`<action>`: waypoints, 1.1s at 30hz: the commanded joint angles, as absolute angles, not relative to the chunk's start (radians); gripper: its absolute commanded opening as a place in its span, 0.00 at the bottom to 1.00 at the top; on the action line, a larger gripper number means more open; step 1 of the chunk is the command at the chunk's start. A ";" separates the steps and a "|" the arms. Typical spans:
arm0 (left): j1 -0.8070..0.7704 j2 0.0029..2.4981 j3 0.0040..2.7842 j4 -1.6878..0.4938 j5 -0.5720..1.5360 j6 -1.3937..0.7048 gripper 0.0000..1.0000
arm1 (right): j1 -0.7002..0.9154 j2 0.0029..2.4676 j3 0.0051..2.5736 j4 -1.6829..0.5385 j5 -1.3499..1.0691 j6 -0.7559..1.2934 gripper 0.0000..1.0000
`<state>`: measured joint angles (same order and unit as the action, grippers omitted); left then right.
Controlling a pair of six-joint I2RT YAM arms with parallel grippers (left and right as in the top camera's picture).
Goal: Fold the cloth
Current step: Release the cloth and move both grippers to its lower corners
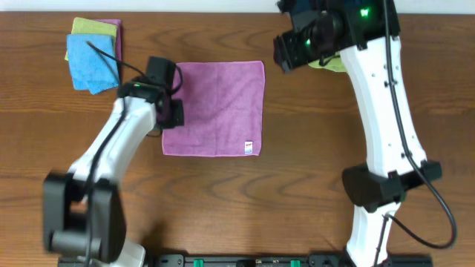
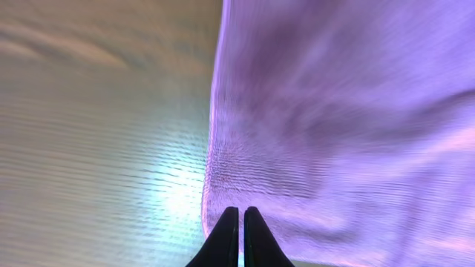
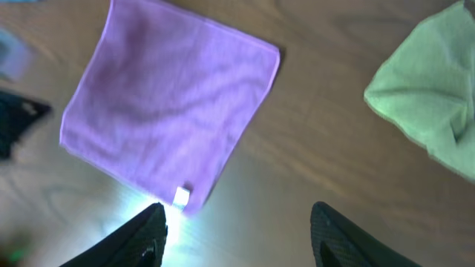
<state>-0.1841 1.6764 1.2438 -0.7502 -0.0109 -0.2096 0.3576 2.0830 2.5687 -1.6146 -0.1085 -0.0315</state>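
Note:
The purple cloth lies spread flat on the wooden table, its white tag at the front right corner. My left gripper is at the middle of the cloth's left edge, fingers pressed together above that edge. In the left wrist view the shut tips hover above the cloth near its hem. My right gripper is open and empty, held high beyond the cloth's far right corner. The right wrist view shows its spread fingers above bare wood, with the cloth and tag below.
A stack of folded cloths sits at the far left: a bright blue one, a yellow-green one. A crumpled light-green cloth lies under the right arm, also in the right wrist view.

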 commanded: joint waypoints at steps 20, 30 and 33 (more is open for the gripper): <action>0.066 1.316 1.198 -0.872 0.089 -0.135 0.06 | 0.494 1.501 2.130 -1.686 0.224 0.032 0.77; 0.067 1.316 1.192 -0.907 0.202 -0.099 0.06 | 0.494 0.873 1.238 -1.232 0.010 0.183 0.89; 0.074 1.316 1.128 -0.870 0.266 -0.093 0.06 | 0.484 0.802 0.992 -1.003 -0.133 0.266 0.91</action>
<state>0.0647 1.3182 1.1870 -0.8837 0.1864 -0.1230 0.4923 0.8333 1.1553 -1.0962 0.0353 0.1600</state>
